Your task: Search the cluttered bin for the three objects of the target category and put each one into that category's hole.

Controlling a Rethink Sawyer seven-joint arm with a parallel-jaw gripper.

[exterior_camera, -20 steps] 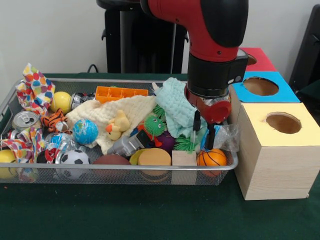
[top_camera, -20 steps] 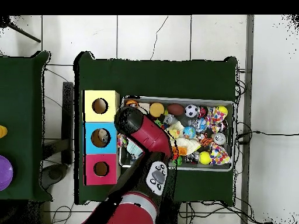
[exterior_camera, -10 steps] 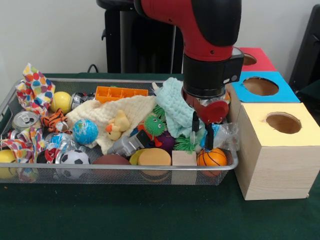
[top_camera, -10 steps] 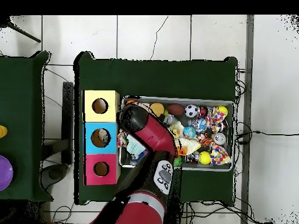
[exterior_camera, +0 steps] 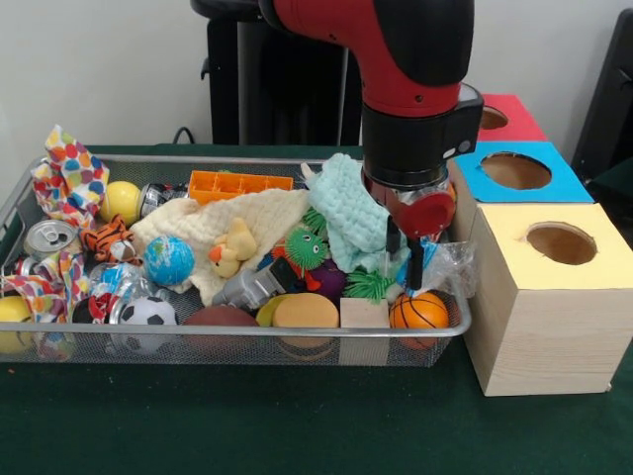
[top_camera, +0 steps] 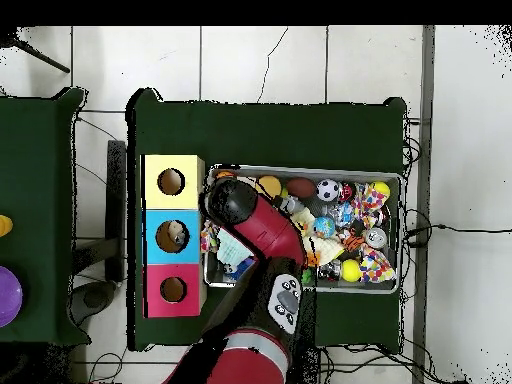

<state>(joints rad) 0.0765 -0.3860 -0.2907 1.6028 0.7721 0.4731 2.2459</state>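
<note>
My gripper (exterior_camera: 405,265) hangs low over the right end of the wire bin (exterior_camera: 247,341), fingers pointing down just above an orange basketball (exterior_camera: 418,311). The fingers stand a little apart with clear and blue plastic between them, so it is open. Other balls in the bin are a soccer ball (exterior_camera: 146,313), a blue globe ball (exterior_camera: 169,259), a yellow ball (exterior_camera: 121,201) and a brown football (exterior_camera: 220,319). Right of the bin is a row of boxes with holes: yellow (exterior_camera: 554,287), blue (exterior_camera: 514,173) and red (exterior_camera: 504,117). In the overhead view the arm (top_camera: 250,215) hides the gripper.
Around the gripper lie a mint cloth (exterior_camera: 351,213), crumpled clear plastic (exterior_camera: 450,269), a green spiky toy (exterior_camera: 305,247) and a wooden block (exterior_camera: 364,315). A cream cloth (exterior_camera: 232,223), cans (exterior_camera: 49,237) and a plush duck (exterior_camera: 235,245) fill the rest. The yellow box stands close on the right.
The gripper rose a little over the basketball, and its fingers stand slightly closer together. The objects in the bin have not moved.
</note>
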